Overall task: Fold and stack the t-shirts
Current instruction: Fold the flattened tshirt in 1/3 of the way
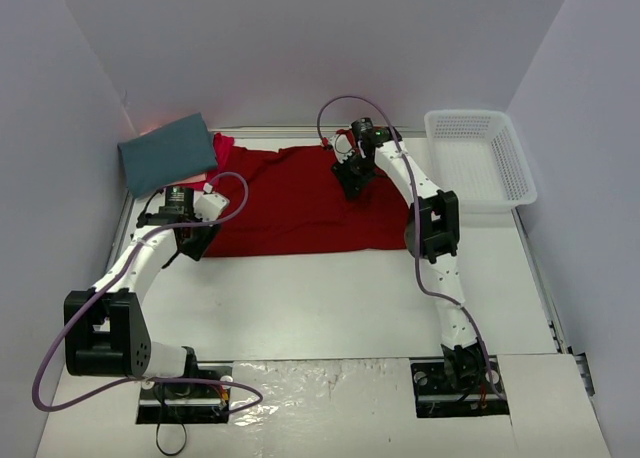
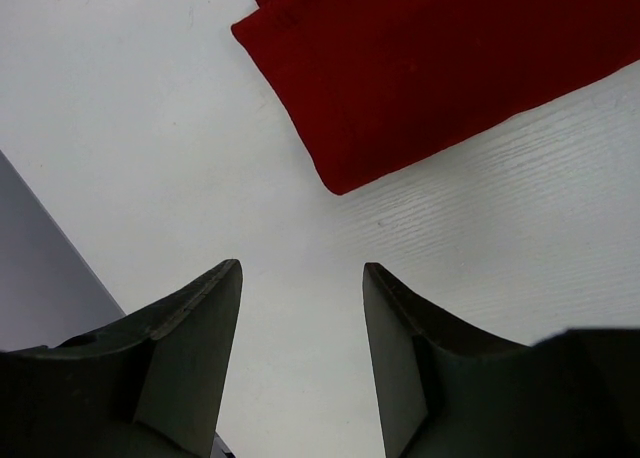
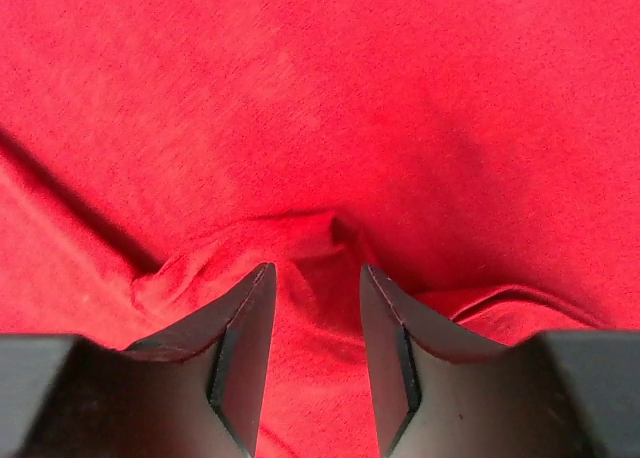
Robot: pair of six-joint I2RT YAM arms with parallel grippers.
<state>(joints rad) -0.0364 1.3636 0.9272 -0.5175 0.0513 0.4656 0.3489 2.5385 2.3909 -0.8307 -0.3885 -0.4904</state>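
Note:
A deep red t-shirt (image 1: 290, 203) lies spread flat across the back middle of the table. A folded slate-teal t-shirt (image 1: 168, 153) lies at the back left, with a bit of a pinkish-red t-shirt (image 1: 222, 146) showing beside it. My left gripper (image 1: 190, 243) is open and empty over bare table, just off the deep red shirt's near left corner (image 2: 420, 68); its jaws (image 2: 302, 273) stand wide apart. My right gripper (image 1: 350, 183) is down on the shirt's back right part. Its jaws (image 3: 315, 278) are open, with a small pucker of red cloth (image 3: 310, 238) between the fingertips.
A white mesh basket (image 1: 480, 158) stands at the back right, apart from the shirt. Grey walls close the left, back and right sides. The white table (image 1: 320, 298) runs between the shirt and the arm bases.

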